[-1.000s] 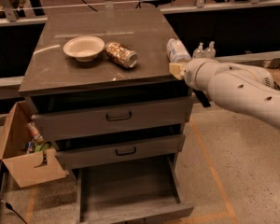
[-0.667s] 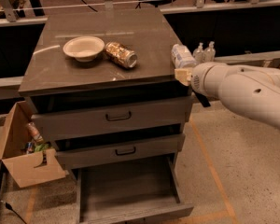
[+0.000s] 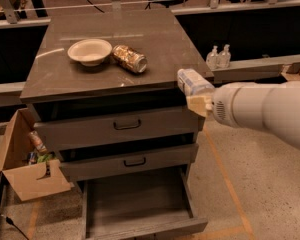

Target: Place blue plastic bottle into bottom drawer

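The blue plastic bottle [image 3: 191,81], clear with a pale label, lies tilted in the air at the cabinet's front right corner, level with the top edge. My gripper [image 3: 197,98] is shut on it from below and the right, with one tan finger pad [image 3: 200,104] showing under the bottle. The white arm [image 3: 262,111] reaches in from the right. The bottom drawer [image 3: 135,204] is pulled open below and to the left of the gripper. Its wood-grain floor is bare.
A beige bowl [image 3: 90,51] and a gold patterned can [image 3: 130,59] sit on the cabinet top [image 3: 155,39]. Two upper drawers [image 3: 120,126] are shut. Two clear pump bottles [image 3: 218,57] stand on a ledge at the right. An open cardboard box [image 3: 25,174] sits on the floor at the left.
My gripper and the bottle have moved slightly up and toward the cabinet's front right corner, off the top. The bowl, the can and the drawers have not moved.
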You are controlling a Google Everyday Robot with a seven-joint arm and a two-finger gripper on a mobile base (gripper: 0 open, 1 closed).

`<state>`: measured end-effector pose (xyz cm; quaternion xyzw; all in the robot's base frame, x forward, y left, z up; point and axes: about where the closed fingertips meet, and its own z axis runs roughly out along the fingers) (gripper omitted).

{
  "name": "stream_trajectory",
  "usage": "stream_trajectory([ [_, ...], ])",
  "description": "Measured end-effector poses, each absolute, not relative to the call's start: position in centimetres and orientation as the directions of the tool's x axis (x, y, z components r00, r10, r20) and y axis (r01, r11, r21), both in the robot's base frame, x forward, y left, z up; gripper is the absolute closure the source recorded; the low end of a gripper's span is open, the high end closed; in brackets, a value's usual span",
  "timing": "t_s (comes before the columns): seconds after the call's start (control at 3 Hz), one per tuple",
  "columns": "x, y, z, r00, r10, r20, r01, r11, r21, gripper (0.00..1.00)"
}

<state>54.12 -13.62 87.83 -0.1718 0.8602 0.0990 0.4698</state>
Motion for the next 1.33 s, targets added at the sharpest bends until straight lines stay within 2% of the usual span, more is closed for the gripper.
stream_trajectory([
  [0.67,42.2,-20.0,94.2,-0.582,-0.211,-0.785,-0.357,0.934,0.014,1.0],
  [1.0,37.7,-20.9,92.2,-0.667,-0.138,-0.732,-0.337,0.932,0.131,1.0],
  [1.33,34.7,-19.2,87.1,-0.739,-0.079,-0.669,-0.34,0.901,0.27,1.0],
])
